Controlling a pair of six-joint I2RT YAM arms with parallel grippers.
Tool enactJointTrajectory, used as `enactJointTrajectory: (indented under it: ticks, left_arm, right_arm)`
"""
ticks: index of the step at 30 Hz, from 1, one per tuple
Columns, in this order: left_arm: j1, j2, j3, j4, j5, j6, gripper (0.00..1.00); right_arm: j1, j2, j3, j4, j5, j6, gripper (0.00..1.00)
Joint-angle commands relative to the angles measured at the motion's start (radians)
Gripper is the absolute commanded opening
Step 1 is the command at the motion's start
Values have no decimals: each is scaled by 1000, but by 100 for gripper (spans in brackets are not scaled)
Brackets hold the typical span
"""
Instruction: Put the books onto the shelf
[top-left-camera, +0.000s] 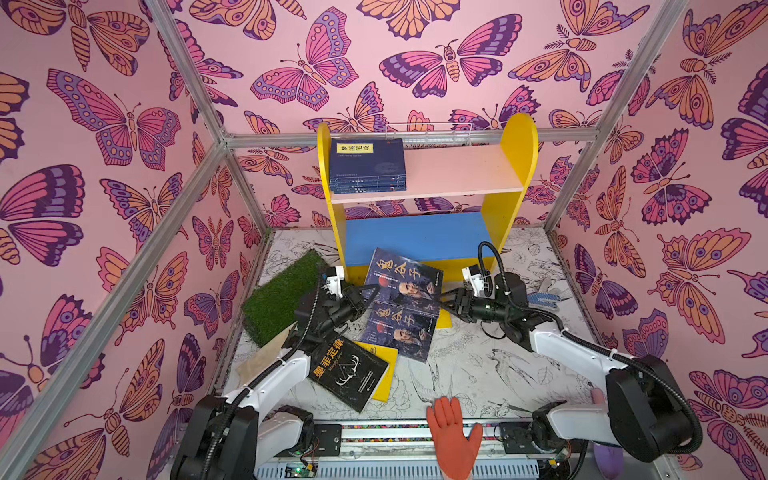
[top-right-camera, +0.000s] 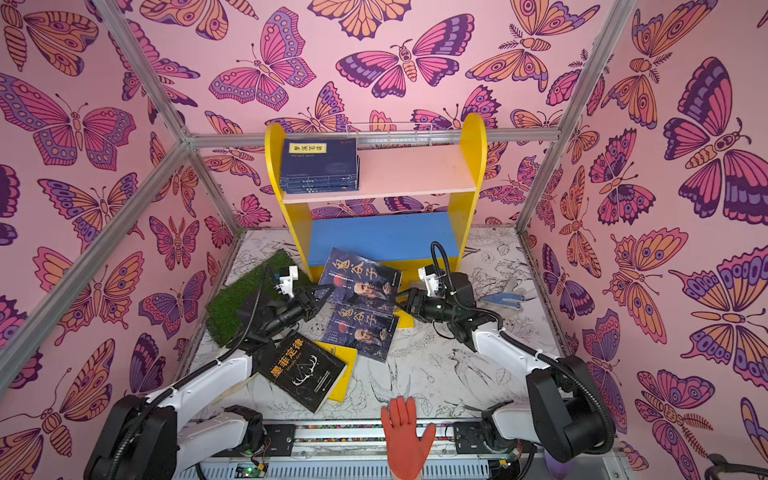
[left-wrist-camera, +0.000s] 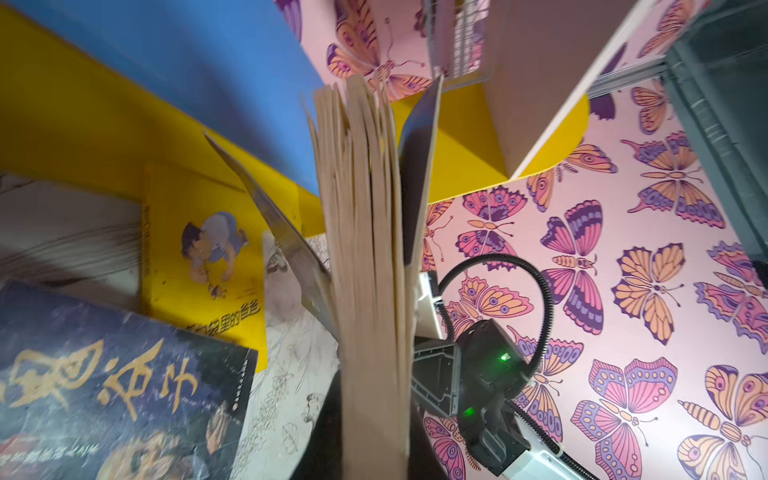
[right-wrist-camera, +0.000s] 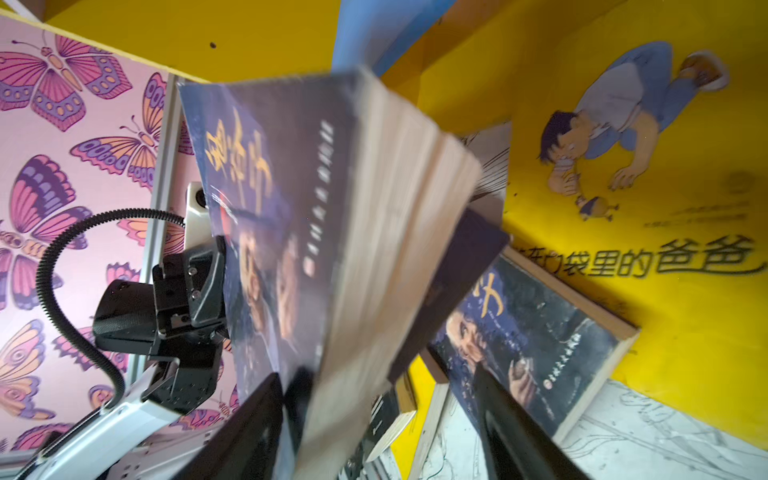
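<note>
The portrait-cover book (top-left-camera: 405, 282) hangs tilted, cover up, just in front of the shelf's (top-left-camera: 515, 166) blue lower board (top-left-camera: 415, 237), between the two arms. The left pincer (top-left-camera: 368, 293) is clamped tight on its left edge. In the left wrist view the page block runs straight out from the jaws, with the covers splaying loose. The right pincer (top-left-camera: 446, 301) stands wide at the opposite edge with a gap beside the book, so it grips nothing. The weight looks to be on the left grip alone.

This reads as a handover to the right arm for shelving. To do it well, the right arm should close on the book before the left one lets go. A paperback held by one edge will likely sag and fan, so the carry should be slow and level. It needs to rise over the board's front edge, stay clear of the yellow side panels, and be let go only once it lies flat. It could go on the blue board, or beside the navy stack (top-left-camera: 368, 166) on the pink upper board (top-left-camera: 457, 170).

Both forearms reach toward the shelf and bend inward, wrists low and roughly level, pincers pointing at each other across the book.

On the worktop (top-left-camera: 478, 365) in front of the shelf lie a second portrait book (top-left-camera: 401, 332), the black antler book (top-left-camera: 349, 370) and yellow cartoon-boy books (top-left-camera: 444, 320) — none shelved yet.
</note>
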Motion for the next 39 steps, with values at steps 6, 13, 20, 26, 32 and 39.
enactJointTrajectory:
  ticks: [6,13,20,26,32,39]
  left_arm:
    - [-16,-50,43,151,-57,64,0]
    - [-43,-22,31,231,-95,73,0]
    - [-56,-9,13,232,-148,95,0]
    - [-63,-19,-13,153,-166,120,5]
    - [-63,-86,-58,31,-252,138,43]
    - [-42,-220,-98,-207,-405,151,60]
  right_arm:
    - [3,-32,-31,276,-196,158,69]
    - [45,-6,10,413,-194,244,65]
    - [61,2,39,467,-146,303,37]
    - [61,-52,76,362,-28,229,8]
    - [61,-50,170,223,-3,52,2]
    - [57,18,319,78,10,-140,0]
